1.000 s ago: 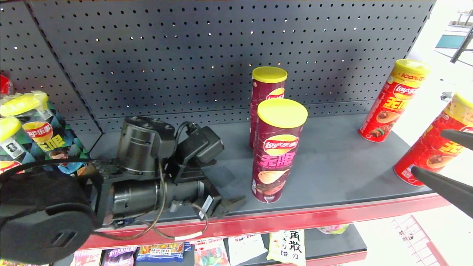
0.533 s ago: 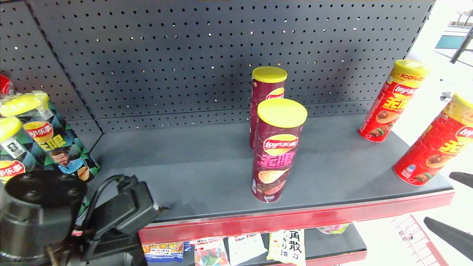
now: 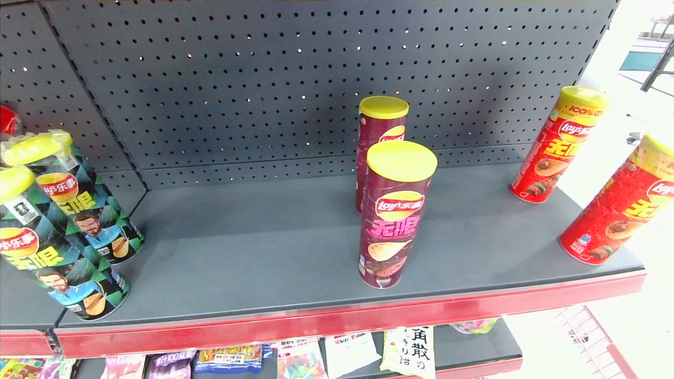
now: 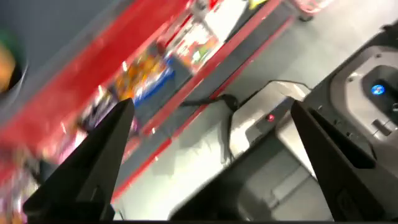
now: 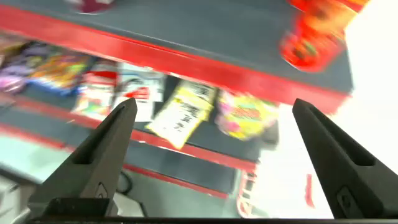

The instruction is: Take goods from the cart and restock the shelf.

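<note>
Chip cans upright on the shelf; both claws spread and empty

On the grey shelf (image 3: 274, 247) two maroon cans (image 3: 395, 216) stand mid-shelf, one just behind the other; two red cans (image 3: 558, 145) stand near its right end, well apart from them; two green cans (image 3: 89, 200) stand at its left end; the left claw (image 4: 211, 168) and the right claw (image 5: 217, 162) each gape wide, holding nothing, the right facing snack packets (image 5: 183, 112) on the lower shelf (image 5: 205, 165).
</note>
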You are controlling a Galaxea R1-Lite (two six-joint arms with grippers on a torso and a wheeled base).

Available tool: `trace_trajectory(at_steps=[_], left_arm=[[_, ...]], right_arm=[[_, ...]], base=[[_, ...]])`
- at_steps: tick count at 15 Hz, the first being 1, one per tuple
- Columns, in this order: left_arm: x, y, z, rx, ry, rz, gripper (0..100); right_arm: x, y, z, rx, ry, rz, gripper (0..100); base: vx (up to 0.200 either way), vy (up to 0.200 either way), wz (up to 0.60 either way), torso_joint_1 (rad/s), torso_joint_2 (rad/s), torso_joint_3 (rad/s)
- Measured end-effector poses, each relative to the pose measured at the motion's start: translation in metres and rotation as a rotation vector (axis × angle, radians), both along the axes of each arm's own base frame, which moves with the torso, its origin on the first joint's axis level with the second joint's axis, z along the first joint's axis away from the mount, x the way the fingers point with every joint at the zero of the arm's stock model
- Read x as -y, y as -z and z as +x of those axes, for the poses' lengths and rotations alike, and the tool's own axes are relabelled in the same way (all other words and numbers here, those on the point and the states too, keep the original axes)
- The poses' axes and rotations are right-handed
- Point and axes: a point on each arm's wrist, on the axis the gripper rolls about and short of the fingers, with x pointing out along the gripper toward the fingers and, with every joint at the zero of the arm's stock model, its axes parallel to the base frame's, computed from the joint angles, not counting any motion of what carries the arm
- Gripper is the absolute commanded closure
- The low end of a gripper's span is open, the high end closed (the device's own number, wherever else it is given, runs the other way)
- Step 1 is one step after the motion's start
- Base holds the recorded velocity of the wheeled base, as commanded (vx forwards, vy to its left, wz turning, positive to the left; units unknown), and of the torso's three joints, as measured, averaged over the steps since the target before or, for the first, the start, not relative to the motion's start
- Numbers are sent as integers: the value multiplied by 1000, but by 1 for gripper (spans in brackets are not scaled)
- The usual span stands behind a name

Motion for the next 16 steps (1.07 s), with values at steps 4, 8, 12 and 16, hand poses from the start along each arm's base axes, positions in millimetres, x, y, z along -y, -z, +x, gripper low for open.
trace_trajectory(at_steps=[4,8,12,16], left_arm=[[-19,10,-44,33,-481,-55,0],[-8,40,-70,150,-775,-135,0],[-7,48,-43,581,-702,-270,0],[-8,76,-33,599,-681,-242,0]], right_arm=[[-2,9,-14,-4,238,26,0],[-6,24,-16,-48,298,55,0],[-3,26,-14,49,174,70,0],[-2,67,-13,200,254,100,0]], base=[[0,0,0,0,0,0],[0,0,0,0,0,0],[0,0,0,0,0,0],[0,0,0,0,0,0]])
